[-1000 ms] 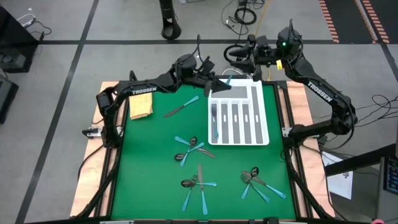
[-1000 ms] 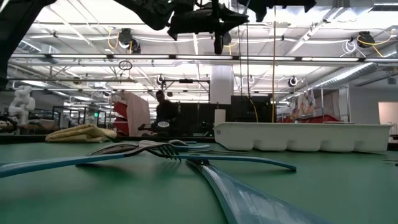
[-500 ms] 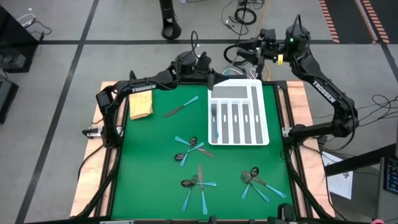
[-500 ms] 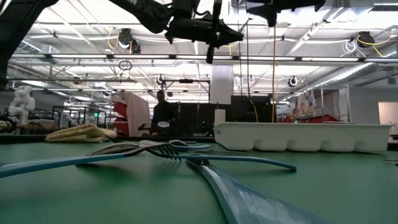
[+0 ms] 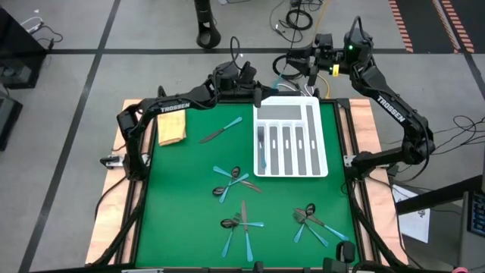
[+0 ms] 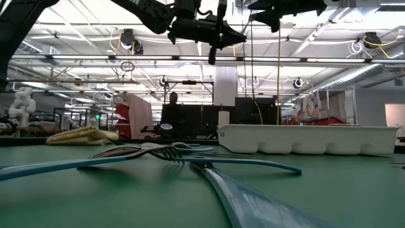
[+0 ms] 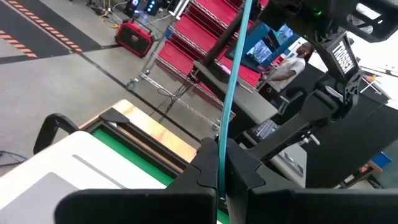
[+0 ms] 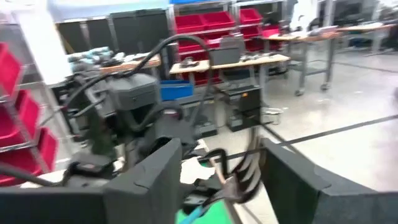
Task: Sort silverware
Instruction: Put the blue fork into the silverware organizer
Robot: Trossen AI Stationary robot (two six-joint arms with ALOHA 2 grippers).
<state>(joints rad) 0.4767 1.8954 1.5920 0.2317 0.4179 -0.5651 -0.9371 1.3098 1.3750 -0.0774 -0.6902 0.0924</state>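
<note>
While most of the silverware lies scattered on the green mat (image 5: 182,189), the left gripper (image 5: 254,92) hangs over the table's far edge, just beside the far end of the white compartmented tray (image 5: 322,152), its fingers (image 7: 245,171) clenched on the light-blue handle of one utensil (image 7: 231,93); which kind it is cannot be told. The right gripper (image 5: 312,70) is raised beyond the table's far edge with its fingers (image 8: 158,174) spread apart and the head of the left gripper's utensil between them. A knife (image 5: 220,130) lies alone near a folded yellow cloth (image 5: 171,130). Forks and spoons lie in three clusters (image 5: 235,182) nearer the front. A dark utensil head shows in the tray's leftmost slot.
</note>
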